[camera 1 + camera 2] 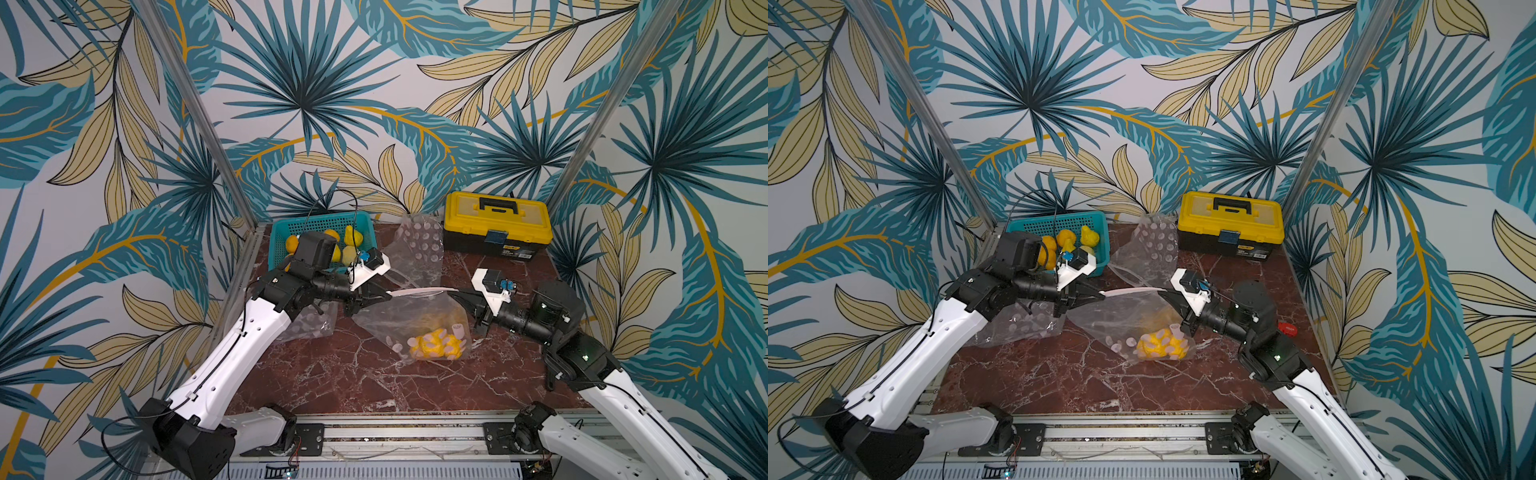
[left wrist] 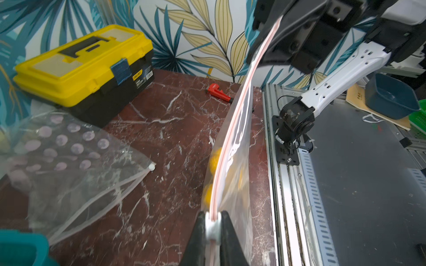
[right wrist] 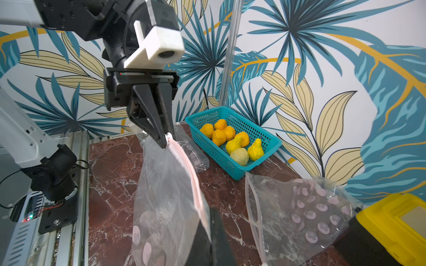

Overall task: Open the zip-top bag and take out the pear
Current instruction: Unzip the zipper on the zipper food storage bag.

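The clear zip-top bag [image 1: 409, 318] hangs above the marble table, its pink zip strip [image 1: 419, 291] stretched between my two grippers. The yellow fruits lie in the bag's low corner and show in both top views [image 1: 1160, 344]. My left gripper [image 1: 388, 293] is shut on the white slider [image 2: 212, 226] at the strip's left end. My right gripper [image 1: 454, 294] is shut on the strip's other end, where its dark fingers [image 3: 216, 230] pinch the bag edge. The strip looks sealed along its visible length in the left wrist view.
A teal basket [image 1: 324, 224] of yellow and orange fruit stands at the back left. A yellow toolbox [image 1: 496, 226] is at the back right. Two empty dotted bags [image 1: 419, 245] [image 1: 311, 326] lie on the table. A small red tool [image 1: 1286, 328] is near the right edge.
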